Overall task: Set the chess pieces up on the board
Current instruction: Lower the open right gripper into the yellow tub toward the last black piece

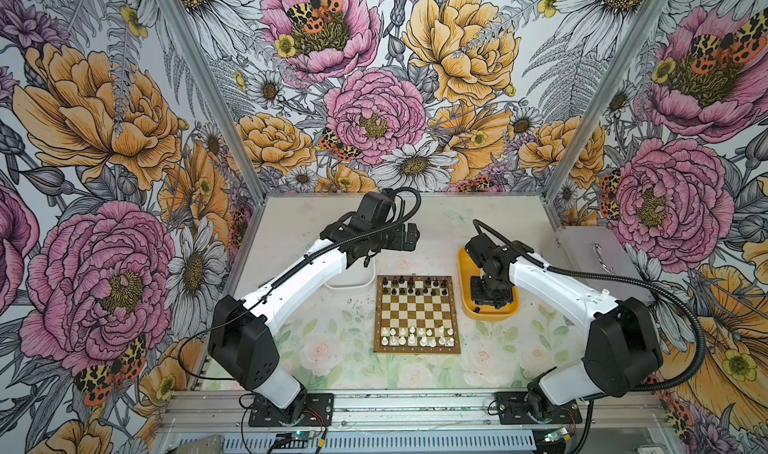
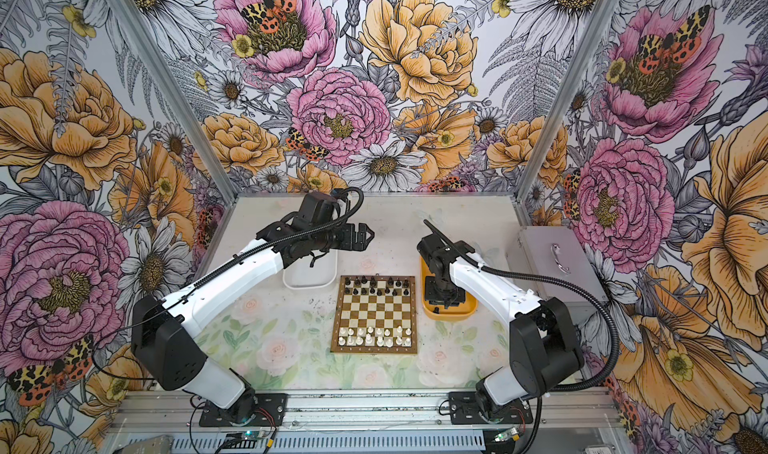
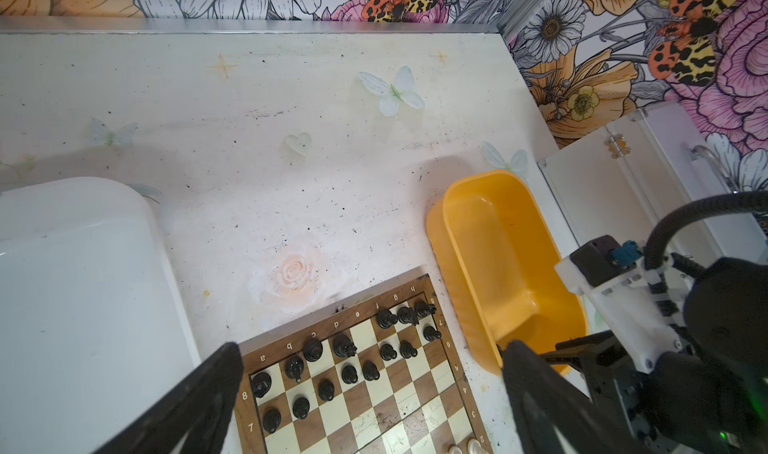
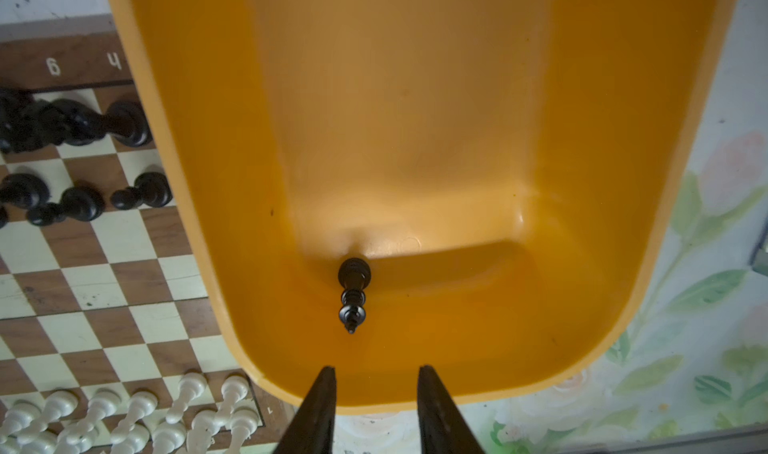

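Observation:
The board (image 1: 417, 314) lies mid-table, seen in both top views. Black chess pieces (image 1: 415, 286) stand in its two far rows and white ones (image 1: 419, 336) in its two near rows. One black piece (image 4: 353, 294) lies on its side in the yellow tray (image 4: 415, 98), just ahead of my right gripper (image 4: 376, 368). That gripper is open with nothing between its fingers and points down over the tray's near end (image 1: 487, 304). My left gripper (image 1: 409, 237) hangs wide open and empty, raised beyond the board's far left corner; its wrist view looks down on the black rows (image 3: 345, 364).
A white tray (image 2: 309, 273) sits left of the board's far edge, partly under the left arm. The yellow tray (image 1: 465, 264) stands right of the board. A grey box with a handle (image 1: 594, 260) is at the right wall.

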{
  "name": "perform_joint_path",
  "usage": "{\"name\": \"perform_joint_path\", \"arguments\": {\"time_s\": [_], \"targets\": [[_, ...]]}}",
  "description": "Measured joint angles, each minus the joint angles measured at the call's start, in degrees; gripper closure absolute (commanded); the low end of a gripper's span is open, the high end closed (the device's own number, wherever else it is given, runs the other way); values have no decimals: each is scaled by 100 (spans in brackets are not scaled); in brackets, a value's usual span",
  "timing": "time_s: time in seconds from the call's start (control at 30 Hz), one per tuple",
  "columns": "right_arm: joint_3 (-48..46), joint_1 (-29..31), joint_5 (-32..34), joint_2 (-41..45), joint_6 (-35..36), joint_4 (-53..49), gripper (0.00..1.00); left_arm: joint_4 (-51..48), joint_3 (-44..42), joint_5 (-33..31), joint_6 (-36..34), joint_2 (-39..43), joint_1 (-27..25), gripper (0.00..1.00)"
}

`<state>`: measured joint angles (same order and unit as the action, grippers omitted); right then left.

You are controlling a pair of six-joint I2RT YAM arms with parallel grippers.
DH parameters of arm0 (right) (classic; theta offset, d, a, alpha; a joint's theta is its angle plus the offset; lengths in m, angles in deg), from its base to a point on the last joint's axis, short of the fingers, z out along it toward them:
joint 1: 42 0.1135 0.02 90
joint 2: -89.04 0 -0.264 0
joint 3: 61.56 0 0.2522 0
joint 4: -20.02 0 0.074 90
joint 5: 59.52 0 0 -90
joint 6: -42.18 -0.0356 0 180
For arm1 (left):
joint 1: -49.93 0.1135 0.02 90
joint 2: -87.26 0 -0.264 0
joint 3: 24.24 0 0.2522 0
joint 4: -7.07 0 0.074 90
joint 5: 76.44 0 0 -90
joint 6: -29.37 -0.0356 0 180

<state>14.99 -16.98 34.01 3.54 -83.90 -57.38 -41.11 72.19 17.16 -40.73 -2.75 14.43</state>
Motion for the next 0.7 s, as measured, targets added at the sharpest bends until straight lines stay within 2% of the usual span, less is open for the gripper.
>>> {"name": "perform_joint_path", "arguments": {"time_s": [0.33, 0.7], "targets": [[-223, -37, -186, -136, -61, 629, 65, -2, 7, -4, 2, 2, 0, 1], [-463, -109, -319, -232, -55, 822, 66, -4, 7, -13, 4, 2, 0, 1]]}}
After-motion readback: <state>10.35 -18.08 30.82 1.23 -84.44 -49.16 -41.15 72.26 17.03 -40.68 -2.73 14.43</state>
